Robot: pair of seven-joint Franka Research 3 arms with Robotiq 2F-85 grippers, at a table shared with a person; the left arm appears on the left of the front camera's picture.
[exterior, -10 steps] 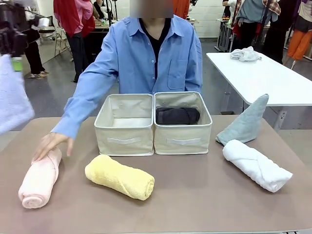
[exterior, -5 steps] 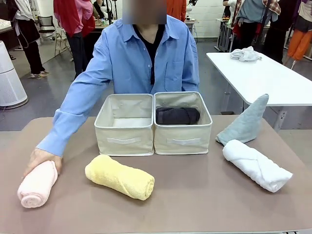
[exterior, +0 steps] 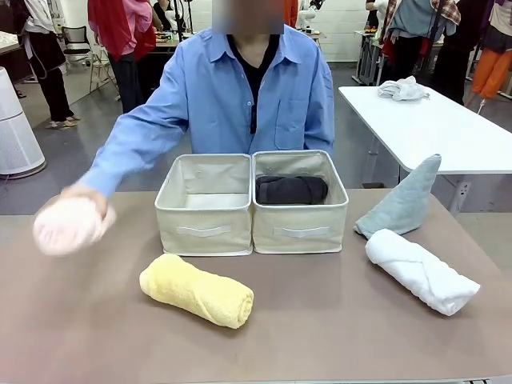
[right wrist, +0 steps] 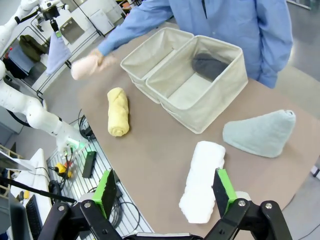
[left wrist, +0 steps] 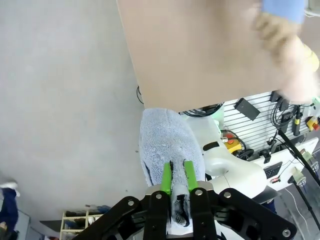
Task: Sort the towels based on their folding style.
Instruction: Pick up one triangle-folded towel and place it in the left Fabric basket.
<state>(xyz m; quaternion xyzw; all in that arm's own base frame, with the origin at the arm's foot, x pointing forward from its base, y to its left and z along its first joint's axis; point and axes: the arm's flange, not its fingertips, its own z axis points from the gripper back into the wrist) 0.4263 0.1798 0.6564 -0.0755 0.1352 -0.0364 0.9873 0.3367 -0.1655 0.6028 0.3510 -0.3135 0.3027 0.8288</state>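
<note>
The left gripper (left wrist: 177, 182) was clamped on the lavender-blue cone towel (left wrist: 167, 142) off the table (left wrist: 200, 50) edge, its long axis running along the fingers (left wrist: 166, 177). The right gripper (right wrist: 165, 189) stood open above the white roll (right wrist: 202, 182).

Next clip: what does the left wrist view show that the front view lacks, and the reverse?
Left wrist view, not front: the left tool shut on the lavender-blue towel, floor beyond it. Front view, not left wrist: two beige bins, the charcoal roll in the right one, the yellow roll, white roll and grey-green cone. Both: the table and the person's hand; the pink roll it holds is clear in front, too blurred to tell at the wrist.
</note>
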